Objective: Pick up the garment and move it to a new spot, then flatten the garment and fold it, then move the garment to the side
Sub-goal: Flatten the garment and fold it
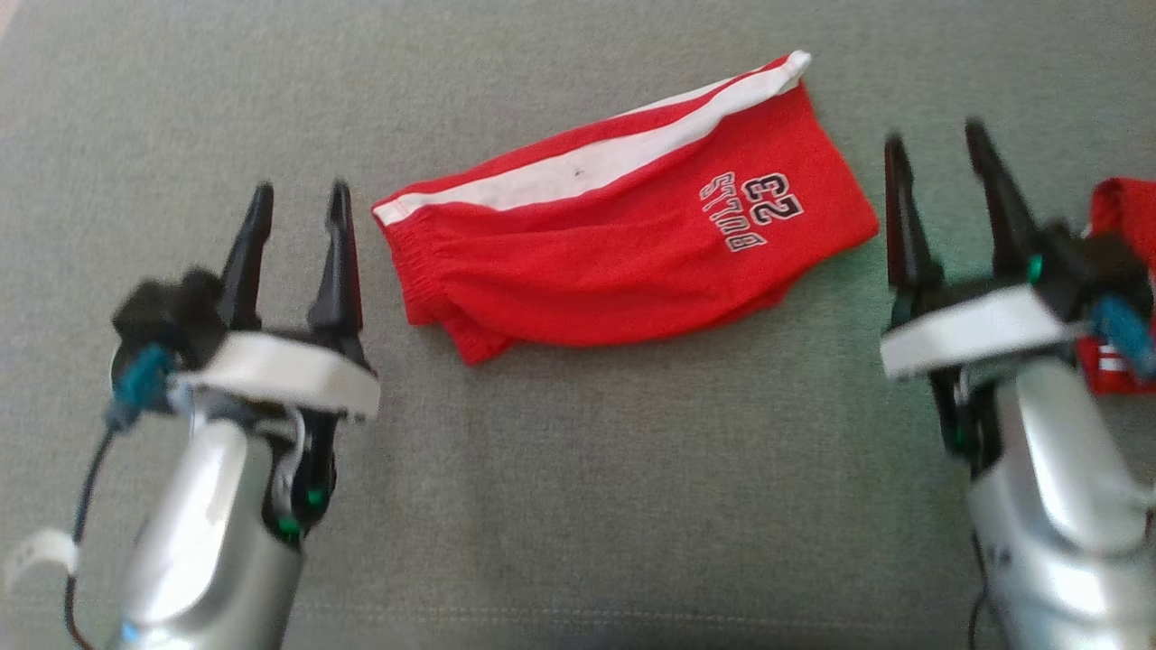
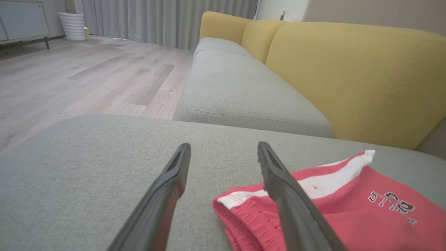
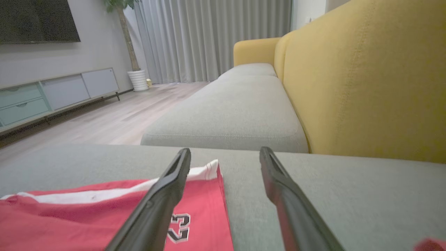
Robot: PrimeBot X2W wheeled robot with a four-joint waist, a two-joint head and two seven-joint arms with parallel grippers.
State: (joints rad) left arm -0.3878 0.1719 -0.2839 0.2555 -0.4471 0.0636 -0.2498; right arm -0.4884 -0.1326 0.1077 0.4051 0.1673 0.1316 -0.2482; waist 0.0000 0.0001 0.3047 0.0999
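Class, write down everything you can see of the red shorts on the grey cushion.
The red shorts look like soft jersey, folded over, lying flat but slightly rumpled on the grey cushion. A white stripe runs along the far edge; the gathered waistband faces left, the printed 23 right. Nothing else touches them.

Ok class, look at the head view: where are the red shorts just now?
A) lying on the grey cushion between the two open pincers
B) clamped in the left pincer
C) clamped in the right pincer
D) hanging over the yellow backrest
A: the red shorts lie on the grey cushion, with the left pincer and the right pincer open on either side, holding nothing.
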